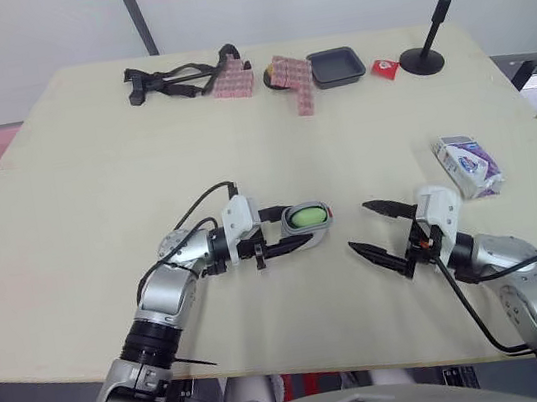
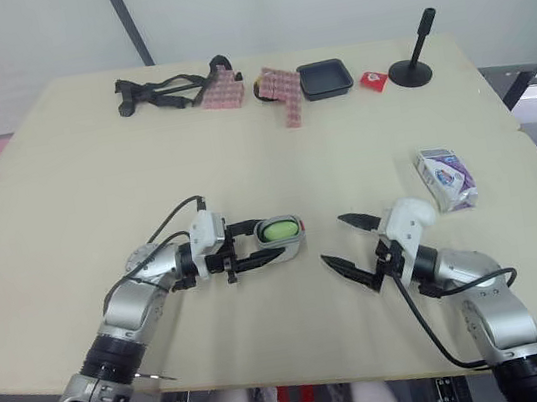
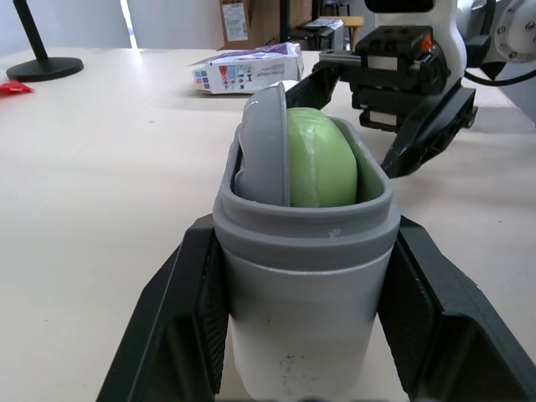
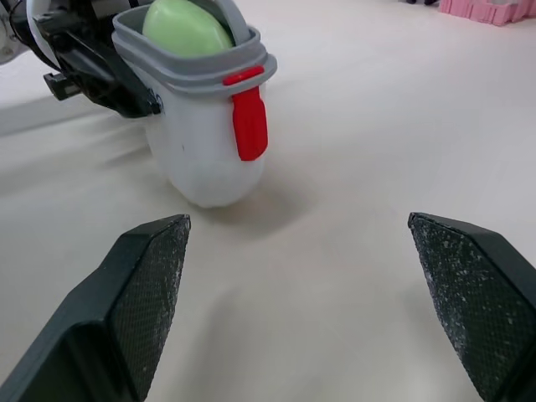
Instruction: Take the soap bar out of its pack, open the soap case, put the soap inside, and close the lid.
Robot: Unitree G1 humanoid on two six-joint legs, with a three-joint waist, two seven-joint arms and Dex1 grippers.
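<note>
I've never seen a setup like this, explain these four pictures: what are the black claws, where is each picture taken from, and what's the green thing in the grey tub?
This is a humanoid robot with two arms working at a table. The two wide pictures come from cameras in its head, looking down; the two close-ups come from a camera on each wrist. The black claws are its grippers. The left gripper is shut on the grey tub, a soap case, with a green soap bar inside and its lid not yet shut. The right gripper is open and holds nothing. The soap pack lies on the table beside the right arm. A black tray sits at the far edge.
</note>
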